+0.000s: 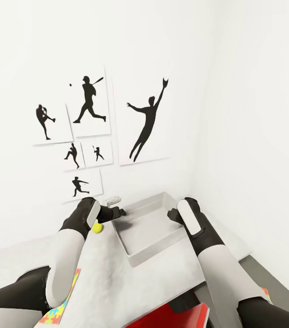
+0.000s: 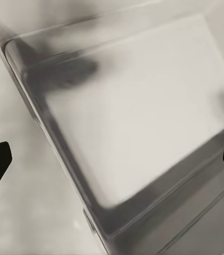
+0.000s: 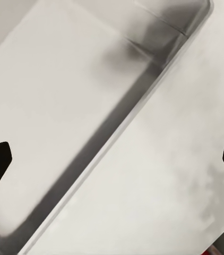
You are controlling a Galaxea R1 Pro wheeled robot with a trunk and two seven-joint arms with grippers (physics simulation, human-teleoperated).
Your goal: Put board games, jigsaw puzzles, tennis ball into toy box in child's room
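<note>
Box (image 1: 147, 228): empty; between both grippers, on the surface (image 1: 103, 273).
Left gripper (image 1: 119, 212): fingers apart, over the box's near-left rim.
Right gripper (image 1: 172, 215): fingers apart, at the opposite rim; likely bracketing the box to steady or shift it.
Ball (image 1: 98, 227): just below the left gripper, outside the box.
Puzzle (image 1: 60, 310): behind the left arm.
Room: white walls, silhouette pictures (image 1: 90, 102).

Toy box (image 1: 137, 255) interior unoccupied, open from above; tennis ball (image 1: 98, 227) lodged just left; wall close behind bench (image 1: 103, 278).
</note>
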